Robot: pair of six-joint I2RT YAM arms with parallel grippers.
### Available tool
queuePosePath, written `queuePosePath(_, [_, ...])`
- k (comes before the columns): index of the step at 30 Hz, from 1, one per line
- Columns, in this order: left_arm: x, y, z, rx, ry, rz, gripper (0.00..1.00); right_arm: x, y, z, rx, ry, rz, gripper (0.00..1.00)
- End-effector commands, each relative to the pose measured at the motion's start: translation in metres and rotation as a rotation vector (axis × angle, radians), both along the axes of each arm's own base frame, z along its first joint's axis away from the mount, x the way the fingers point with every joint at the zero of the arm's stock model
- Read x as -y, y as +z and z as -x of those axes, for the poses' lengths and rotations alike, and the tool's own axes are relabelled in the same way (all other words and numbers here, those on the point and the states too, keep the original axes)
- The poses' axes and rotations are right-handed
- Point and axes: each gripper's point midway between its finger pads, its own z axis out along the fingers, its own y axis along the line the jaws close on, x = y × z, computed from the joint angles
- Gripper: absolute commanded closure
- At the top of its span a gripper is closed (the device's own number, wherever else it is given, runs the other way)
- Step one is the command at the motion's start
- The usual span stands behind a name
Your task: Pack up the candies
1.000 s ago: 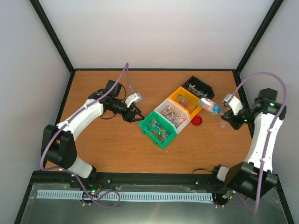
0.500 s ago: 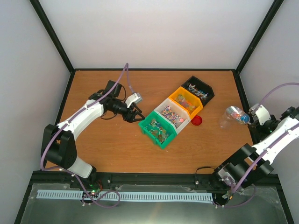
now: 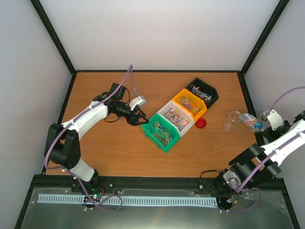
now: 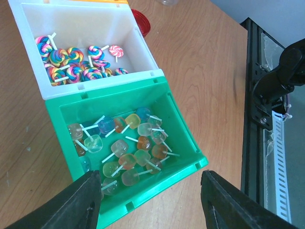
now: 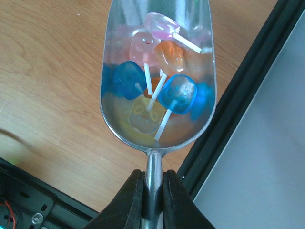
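Right gripper (image 5: 152,183) is seen clamped on the thin handle of the metal scoop (image 5: 116,121), which is stretched out ahead of its fingers over the wooden table (image 5: 47,71), beside the black frame rail (image 5: 238,95). Candies (image 5: 177,93) on white sticks, blue, orange, pink and yellow, are carried in the bowl. Left gripper (image 4: 151,200) is poised with its fingers wide apart and nothing between them, above the near edge of the green bin (image 4: 183,121), in which clear sweets (image 4: 128,152) are piled; a white bin (image 4: 138,38) of swirled lollipops (image 4: 71,62) is set just beyond, touching it
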Motion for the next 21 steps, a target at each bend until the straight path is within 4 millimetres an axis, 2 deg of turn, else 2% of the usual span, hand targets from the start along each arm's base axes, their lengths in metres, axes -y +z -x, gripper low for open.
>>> queuePosePath(1, [0.003,0.010,-0.004,0.042,-0.025,0.043,0.40,0.005,0.004,-0.008,-0.008,-0.013,-0.009,0.97])
queuePosePath(10, [0.001,0.011,-0.003,0.041,-0.017,0.046,0.40,0.006,-0.001,-0.025,-0.045,-0.008,-0.034,0.97])
queuePosePath(21, [0.001,0.011,-0.003,0.039,-0.019,0.048,0.40,0.011,-0.008,-0.032,-0.115,-0.031,0.005,0.97])
